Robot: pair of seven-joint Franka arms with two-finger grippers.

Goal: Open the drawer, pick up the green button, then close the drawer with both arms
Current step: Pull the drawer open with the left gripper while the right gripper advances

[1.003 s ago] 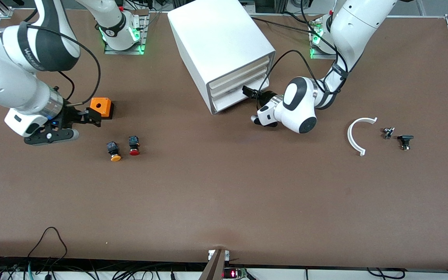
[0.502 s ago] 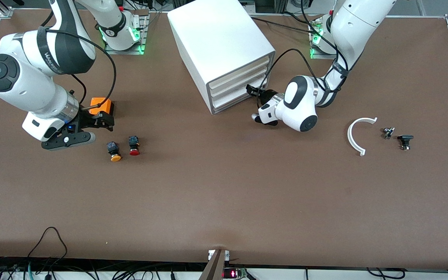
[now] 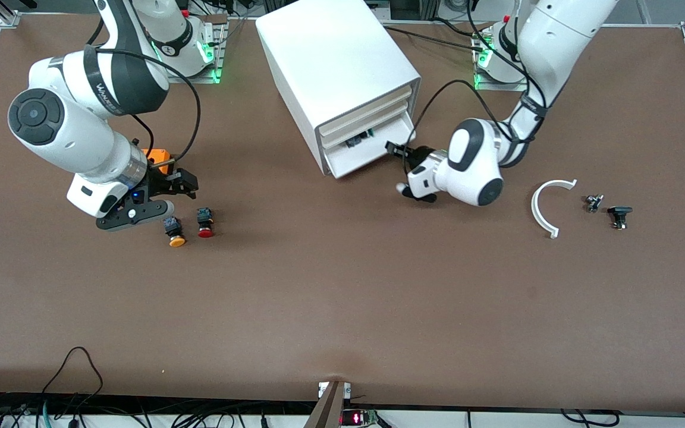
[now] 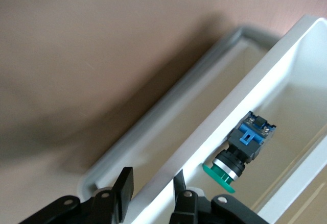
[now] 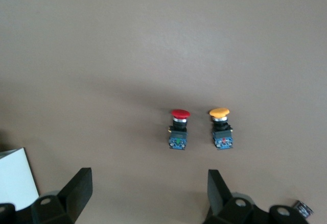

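Note:
The white cabinet (image 3: 336,65) stands at the middle of the table, farther from the front camera. Its lowest drawer (image 3: 369,153) is pulled partly out. My left gripper (image 3: 392,148) is closing on the drawer's front wall; in the left wrist view (image 4: 150,182) its fingers (image 4: 123,189) straddle that wall (image 4: 204,132). The green-capped button (image 4: 237,150) lies on its side inside the drawer, just past the wall. My right gripper (image 3: 179,183) is open and empty over the table beside the orange box; it also shows in the right wrist view (image 5: 148,191).
An orange box (image 3: 155,157) sits partly hidden by my right gripper. An orange-capped button (image 3: 175,232) and a red-capped button (image 3: 204,222) lie nearer the front camera. A white curved piece (image 3: 547,205) and small dark parts (image 3: 618,215) lie toward the left arm's end.
My left gripper has pulled the lowest drawer out from shut to partly open. My right arm has swung toward the cabinet and now hangs over the orange box, near the two buttons.

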